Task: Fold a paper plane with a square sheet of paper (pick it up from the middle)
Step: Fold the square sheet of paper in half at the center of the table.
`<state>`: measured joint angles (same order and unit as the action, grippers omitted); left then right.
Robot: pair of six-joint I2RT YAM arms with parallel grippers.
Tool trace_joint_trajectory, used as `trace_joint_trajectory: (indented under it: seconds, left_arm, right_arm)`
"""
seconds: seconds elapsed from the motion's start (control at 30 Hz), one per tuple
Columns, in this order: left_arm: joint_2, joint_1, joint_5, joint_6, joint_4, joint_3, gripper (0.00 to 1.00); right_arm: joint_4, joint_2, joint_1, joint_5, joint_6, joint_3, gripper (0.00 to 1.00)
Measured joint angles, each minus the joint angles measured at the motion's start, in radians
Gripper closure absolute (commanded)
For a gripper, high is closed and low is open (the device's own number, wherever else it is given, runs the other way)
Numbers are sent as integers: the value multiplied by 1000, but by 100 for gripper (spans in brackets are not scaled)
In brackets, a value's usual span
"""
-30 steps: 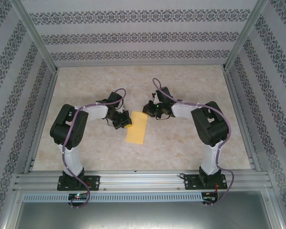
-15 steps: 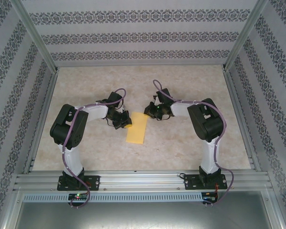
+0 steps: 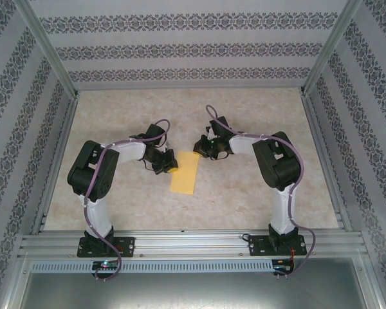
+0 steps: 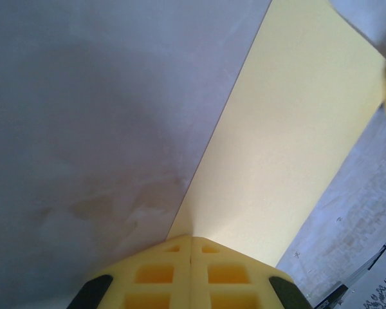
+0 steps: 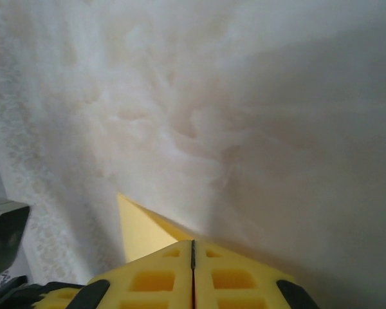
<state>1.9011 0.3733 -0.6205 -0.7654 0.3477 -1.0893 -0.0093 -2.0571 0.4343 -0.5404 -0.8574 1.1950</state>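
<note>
Since the folded paper sheet (image 3: 184, 174) is thin and floppy, press its far corners softly; your left claw (image 4: 191, 243) and right claw (image 5: 193, 246) are closed.

**A:** What does the square sheet of paper (image 3: 185, 172) look like?

**B:** It's plain yellow-orange and shows as a narrow rectangle, roughly twice as long as it is wide. The edges are straight and the corners sharp. I can't tell whether it's doubled over.

**A:** And how does it lie?

**B:** It lies flat on the table (image 3: 257, 116), close to the table's middle. Its length runs from the table's near edge towards the far edge, and its far end leans slightly right.
</note>
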Motion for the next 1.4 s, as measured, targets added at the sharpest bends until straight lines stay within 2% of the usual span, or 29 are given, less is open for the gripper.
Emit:
trace_joint_trajectory:
  seconds: [0.3,0.5,0.67,1.0,1.4]
  left_arm:
    - [0,0,0,0,2,0,100]
    - [0,0,-1,0,1,0,100]
    - [-1,0,-1,0,1,1,100]
    - [-2,0,0,-1,0,3,100]
    - [-2,0,-1,0,-1,4,100]
  right_arm:
    - [-13,6,0,-7,1,-1,90]
    - [-32,114,8,-8,1,-17,89]
    - [19,204,66,-8,-13,-84,89]
    - [74,272,203,22,-76,-278,89]
    - [161,274,236,55,-111,-415,89]
